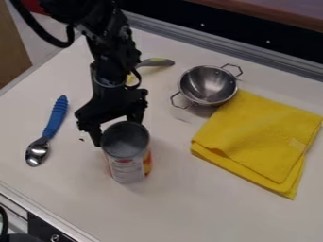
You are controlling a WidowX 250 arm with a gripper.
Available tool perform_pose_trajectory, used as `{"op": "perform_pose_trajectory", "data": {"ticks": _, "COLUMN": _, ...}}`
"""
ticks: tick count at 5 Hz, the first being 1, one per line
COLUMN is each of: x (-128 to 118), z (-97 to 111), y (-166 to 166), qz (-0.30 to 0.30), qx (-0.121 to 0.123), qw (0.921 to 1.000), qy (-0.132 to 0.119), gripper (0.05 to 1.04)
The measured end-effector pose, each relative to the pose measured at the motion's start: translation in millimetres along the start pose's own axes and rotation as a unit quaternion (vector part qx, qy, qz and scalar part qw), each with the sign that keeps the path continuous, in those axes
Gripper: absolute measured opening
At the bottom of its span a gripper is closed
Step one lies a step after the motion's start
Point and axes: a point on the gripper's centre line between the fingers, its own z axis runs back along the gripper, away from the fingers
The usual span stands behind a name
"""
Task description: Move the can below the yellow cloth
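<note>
Worktop: pale, flat surface (189,208), bounded by a metal edge strip (38,208) at the lower left.
Can: upright (126,153), left of centre, its grey end facing up and its side bearing a white, red and yellow label; well apart from the cloth, to the cloth's left.
Spoon: at the left, metal bowl toward the near side and ribbed blue handle directed away (54,120).
Yellow cloth: folded in layers and lying flat at the right (262,139).
Gripper: black, pointing down at the far side of the can (116,131); fingers spread apart, one at the can's left, the other behind its rim; contact with the can cannot be determined.
Metal bowl: two wire handles, open top upward (208,85), near the cloth's far left corner.
Utensil: grey-green handle (156,62), partly hidden behind the arm (114,47).
Rear border: metal rail (221,46) before a dark panel (221,26).
</note>
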Motion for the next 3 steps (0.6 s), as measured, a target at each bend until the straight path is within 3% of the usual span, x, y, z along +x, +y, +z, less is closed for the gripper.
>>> {"op": "perform_pose_trajectory", "data": {"ticks": 3, "x": -66, "z": 11, "y": -32, "qz": 0.028, "qx": -0.027, "qw": 0.9993, "qy": -0.003, "gripper": 0.999}}
